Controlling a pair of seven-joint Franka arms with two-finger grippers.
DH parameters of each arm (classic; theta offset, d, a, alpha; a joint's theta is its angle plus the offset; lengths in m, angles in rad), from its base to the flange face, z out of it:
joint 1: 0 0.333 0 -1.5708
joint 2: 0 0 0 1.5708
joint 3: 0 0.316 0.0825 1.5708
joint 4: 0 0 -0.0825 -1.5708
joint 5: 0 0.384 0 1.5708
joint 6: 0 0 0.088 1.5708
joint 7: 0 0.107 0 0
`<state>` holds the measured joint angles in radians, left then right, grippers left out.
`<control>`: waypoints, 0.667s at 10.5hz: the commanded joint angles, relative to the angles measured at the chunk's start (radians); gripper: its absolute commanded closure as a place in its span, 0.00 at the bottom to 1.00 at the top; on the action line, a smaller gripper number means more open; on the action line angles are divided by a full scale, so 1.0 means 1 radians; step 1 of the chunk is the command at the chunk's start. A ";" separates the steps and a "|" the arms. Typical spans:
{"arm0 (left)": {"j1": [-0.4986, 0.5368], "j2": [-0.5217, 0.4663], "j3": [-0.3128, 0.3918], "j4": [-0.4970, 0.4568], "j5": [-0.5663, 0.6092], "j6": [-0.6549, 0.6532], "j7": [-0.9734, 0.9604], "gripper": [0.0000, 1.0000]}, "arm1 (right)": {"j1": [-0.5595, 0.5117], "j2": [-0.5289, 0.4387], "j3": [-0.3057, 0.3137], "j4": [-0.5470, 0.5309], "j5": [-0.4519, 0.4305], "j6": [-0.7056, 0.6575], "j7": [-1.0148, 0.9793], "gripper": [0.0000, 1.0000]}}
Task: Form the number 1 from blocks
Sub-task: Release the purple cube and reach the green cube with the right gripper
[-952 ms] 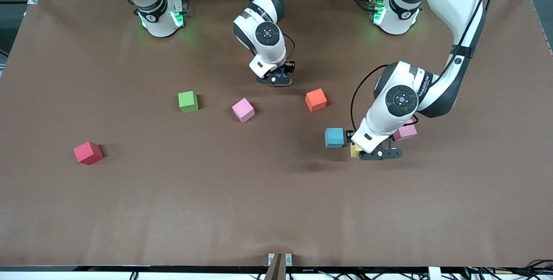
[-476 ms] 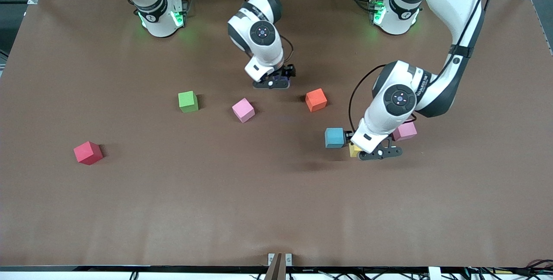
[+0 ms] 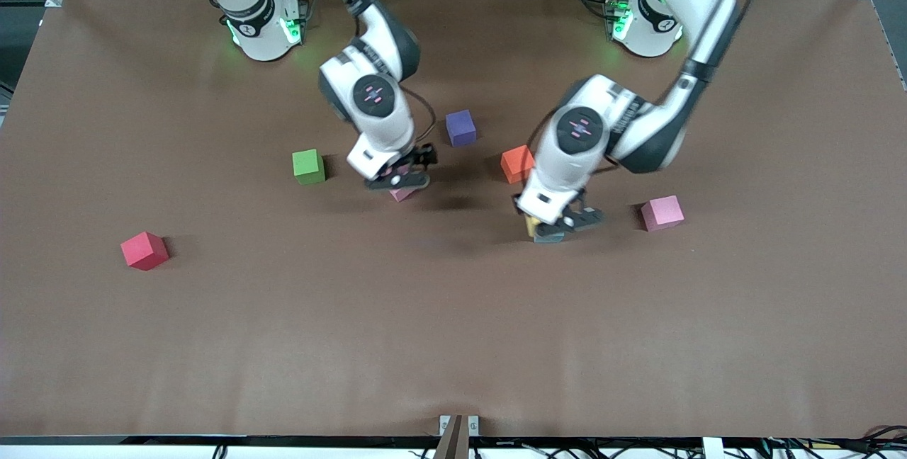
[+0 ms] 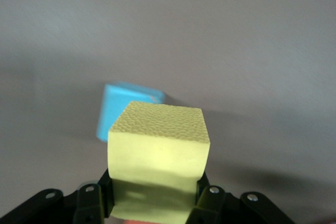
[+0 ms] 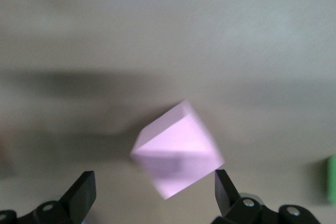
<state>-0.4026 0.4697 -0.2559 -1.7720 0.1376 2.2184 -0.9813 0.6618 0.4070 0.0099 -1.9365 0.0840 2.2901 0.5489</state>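
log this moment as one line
left pincer: shut on yellow block, over blue block | right pincer: open, over pink block

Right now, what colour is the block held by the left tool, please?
Yellow block; the left wrist view shows it best.

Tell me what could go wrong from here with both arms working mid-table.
1. The left gripper, shut on the yellow block, hangs over the light blue block; lowering here could knock it.
2. The right gripper is open over a tilted-looking pink block; closing might catch a corner and twist it.
3. The orange block sits beside the left arm's wrist.
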 commanded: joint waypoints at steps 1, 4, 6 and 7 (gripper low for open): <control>-0.096 0.078 0.012 0.089 -0.015 -0.006 -0.182 1.00 | -0.108 -0.036 0.015 -0.018 -0.017 -0.001 -0.094 0.00; -0.195 0.131 0.012 0.092 -0.015 -0.006 -0.393 1.00 | -0.227 -0.045 0.016 -0.038 -0.015 -0.012 -0.223 0.00; -0.226 0.173 0.009 0.091 -0.024 -0.006 -0.398 1.00 | -0.260 -0.043 0.015 -0.073 -0.013 -0.003 -0.230 0.00; -0.240 0.187 0.003 0.086 -0.029 -0.003 -0.372 1.00 | -0.271 -0.051 0.015 -0.082 -0.013 -0.006 -0.250 0.00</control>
<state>-0.6204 0.6277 -0.2560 -1.7062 0.1355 2.2190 -1.3731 0.4091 0.3950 0.0081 -1.9713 0.0818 2.2813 0.3149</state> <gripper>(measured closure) 0.414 0.000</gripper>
